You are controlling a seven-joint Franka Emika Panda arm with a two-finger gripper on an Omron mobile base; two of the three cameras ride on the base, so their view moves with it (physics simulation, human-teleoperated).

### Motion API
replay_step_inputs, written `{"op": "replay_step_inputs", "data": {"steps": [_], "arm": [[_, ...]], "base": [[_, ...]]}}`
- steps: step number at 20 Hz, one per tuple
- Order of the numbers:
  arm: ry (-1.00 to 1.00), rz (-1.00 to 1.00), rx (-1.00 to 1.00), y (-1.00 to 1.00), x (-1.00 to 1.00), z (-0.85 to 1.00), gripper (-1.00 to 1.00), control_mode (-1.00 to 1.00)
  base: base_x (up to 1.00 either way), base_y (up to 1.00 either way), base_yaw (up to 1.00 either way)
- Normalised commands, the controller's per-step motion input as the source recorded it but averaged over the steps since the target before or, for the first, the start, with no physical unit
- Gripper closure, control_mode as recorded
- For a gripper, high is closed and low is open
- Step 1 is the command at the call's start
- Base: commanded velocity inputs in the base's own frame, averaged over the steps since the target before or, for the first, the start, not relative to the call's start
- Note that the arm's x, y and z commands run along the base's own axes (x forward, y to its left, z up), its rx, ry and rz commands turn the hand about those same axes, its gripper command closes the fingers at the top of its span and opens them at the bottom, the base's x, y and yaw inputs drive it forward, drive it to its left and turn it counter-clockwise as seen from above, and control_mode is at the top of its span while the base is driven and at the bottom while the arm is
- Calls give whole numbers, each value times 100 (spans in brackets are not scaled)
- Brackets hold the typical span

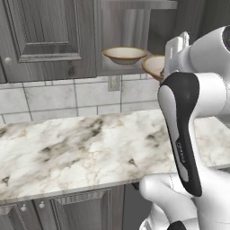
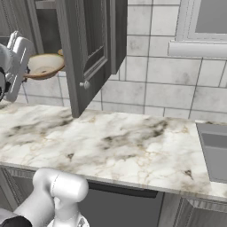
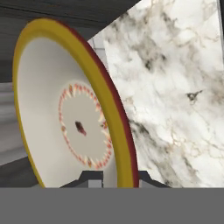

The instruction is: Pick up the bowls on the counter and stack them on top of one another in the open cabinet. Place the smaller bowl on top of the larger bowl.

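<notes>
Clamped at its rim between the closed jaws of my gripper (image 3: 109, 175), one cream bowl (image 3: 70, 109) with a tan-brown edge was carried in the air, just in front of the open cabinet (image 1: 119, 33). Its match, the other bowl (image 1: 124, 55), sat on the cabinet's grey shelf. Below both, I saw the veined marble counter (image 1: 67, 152), and a sink (image 2: 215, 150) at its far end.

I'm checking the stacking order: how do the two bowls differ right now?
The bowl in the cabinet rests on the open cabinet's shelf, free of the pincer; the held bowl is up in the air at the cabinet's edge, clamped at its rim by the pincer. Which is wider cannot be told, as the arm hides part of the held bowl. Both are cream inside with tan-brown rims.
</notes>
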Motion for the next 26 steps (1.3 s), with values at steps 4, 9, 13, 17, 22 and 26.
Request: {"op": "replay_step_inputs", "data": {"steps": [4,9,13,17,22,26], "arm": [[-1,5,3,0,31,15,100,-100],[-1,5,0,0,26,18,100,-100],[-1,2,-5,5,23,19,100,-100],[0,0,-5,11,26,13,100,-100],[0,0,1,4,25,-3,100,-100],[0,0,3,0,23,-8,100,-100]], "base": [[0,0,0],[0,0,0],[0,0,0],[0,0,0],[0,0,0],[0,0,0]]}}
